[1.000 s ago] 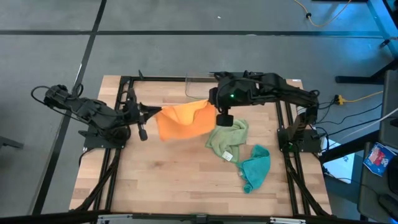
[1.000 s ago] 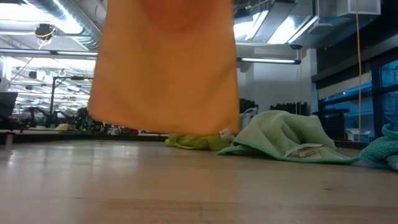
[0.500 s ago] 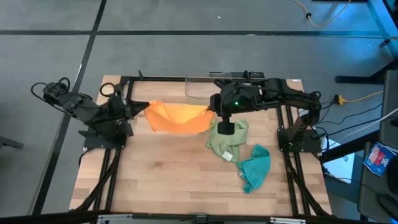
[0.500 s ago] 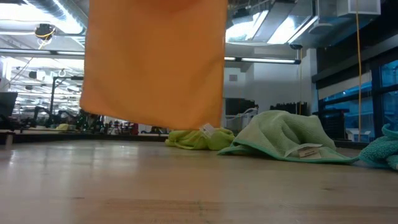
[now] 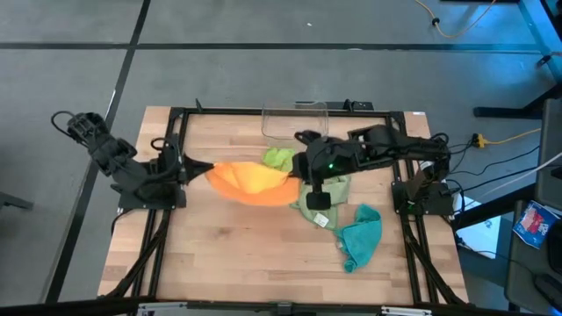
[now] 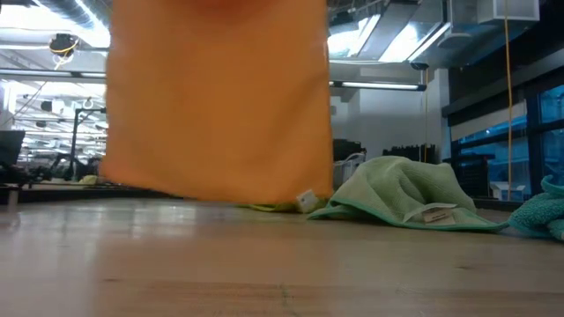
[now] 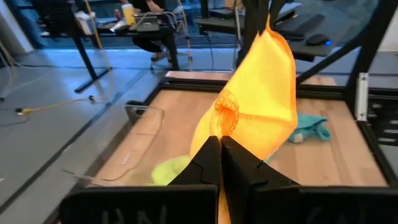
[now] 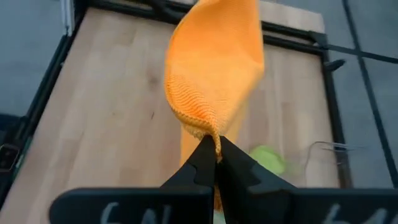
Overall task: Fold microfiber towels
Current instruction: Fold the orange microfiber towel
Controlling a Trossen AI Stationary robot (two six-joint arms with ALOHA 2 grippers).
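Note:
The orange towel hangs spread between my two grippers above the table's middle. My left gripper is shut on its left end and my right gripper on its right end. In the low view the orange towel hangs as a broad sheet, its lower edge and white tag close over the table. The lime green towel lies crumpled behind it. The sage towel and the teal towel lie bunched on the table's right half. My left gripper pinches the orange towel's left top corner between its two fingers, coming nearly level from the table's left. The cloth bunches at the fingertips and hangs away from them. My right gripper pinches the towel's right top corner between its two fingers, slanting down from the table's right. The cloth folds over the fingertips, and the top edge sags between the two holds.
A clear plastic bin stands at the table's far edge. Black frame rails run along the left and right sides. Bare wood lies on the near left half. The sage towel shows its tag toward the near edge.
Both grippers have carried the orange towel toward the table's near edge, the left one also drawing toward the left edge. The towel stays spread between them and hangs lower, its lower edge close over the table. The lime green towel behind it has come into sight from above.

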